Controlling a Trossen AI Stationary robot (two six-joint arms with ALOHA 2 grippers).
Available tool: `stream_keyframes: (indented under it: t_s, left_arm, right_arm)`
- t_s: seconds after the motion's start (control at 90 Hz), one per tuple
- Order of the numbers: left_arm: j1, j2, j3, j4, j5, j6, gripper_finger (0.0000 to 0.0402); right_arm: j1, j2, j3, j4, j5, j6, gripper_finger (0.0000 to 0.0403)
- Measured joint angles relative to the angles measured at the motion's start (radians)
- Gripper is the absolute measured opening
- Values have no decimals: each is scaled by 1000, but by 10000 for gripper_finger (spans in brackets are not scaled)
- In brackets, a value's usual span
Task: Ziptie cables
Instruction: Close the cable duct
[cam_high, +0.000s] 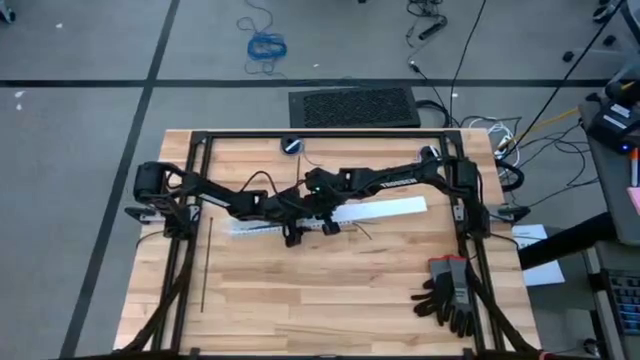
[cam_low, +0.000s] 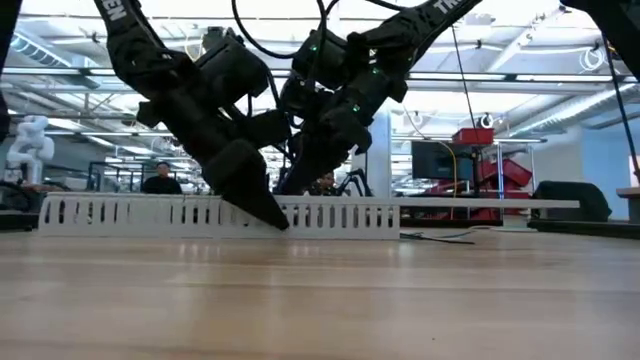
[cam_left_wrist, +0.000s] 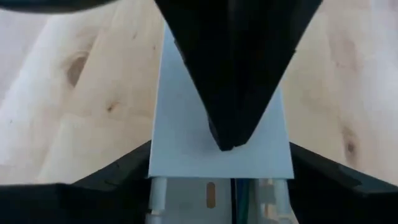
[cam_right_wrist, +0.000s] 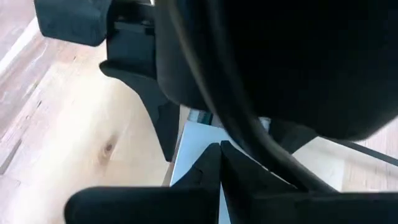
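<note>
A white slotted duct (cam_high: 385, 210) lies across the middle of the table. At its open end, green and blue cables (cam_left_wrist: 239, 194) show inside it. My left gripper (cam_high: 292, 236) straddles the duct near its left half. My right gripper (cam_high: 328, 226) is shut, its tips pointing down at the duct's flat white cover (cam_left_wrist: 180, 134). A thin black ziptie (cam_high: 205, 265) lies flat on the wood at the left, away from both grippers. My left gripper has the duct between its two fingers (cam_left_wrist: 118, 171), one on each long side wall, lying across the duct. The duct fills the whole gap and rests on the table. The fingers come slanting down from the table's left. My right gripper presses its shut fingertips (cam_left_wrist: 227, 142) down on the left end of the duct's cover (cam_left_wrist: 186, 155), slanting in from the table's right. The duct stays flat on the table beneath them.
A black frame (cam_high: 320, 135) runs along the far edge and both sides of the table. Dark and grey gloves (cam_high: 450, 295) lie at the near right. A short dark strand (cam_high: 362, 232) lies on the wood just beside the duct.
</note>
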Motion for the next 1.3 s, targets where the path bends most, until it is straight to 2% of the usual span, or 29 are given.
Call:
stream_keyframes:
  t_s: [0.356, 0.5, 0.889, 1.3]
  left_arm:
    - [-1, -193, 0, -286, -3, -29, 298]
    - [-1, -224, -40, -344, -14, -34, 297]
    - [-1, -219, -161, -25, -29, -32, 297]
    - [-7, -218, -188, 24, -34, -35, 297]
  right_arm:
    - [1, -3, 0, -6, 9, -3, 0]
    - [1, -3, 0, -8, 8, -1, 0]
    - [5, -2, 16, -26, 8, 10, 0]
    - [15, 4, 99, -123, 7, -35, 0]
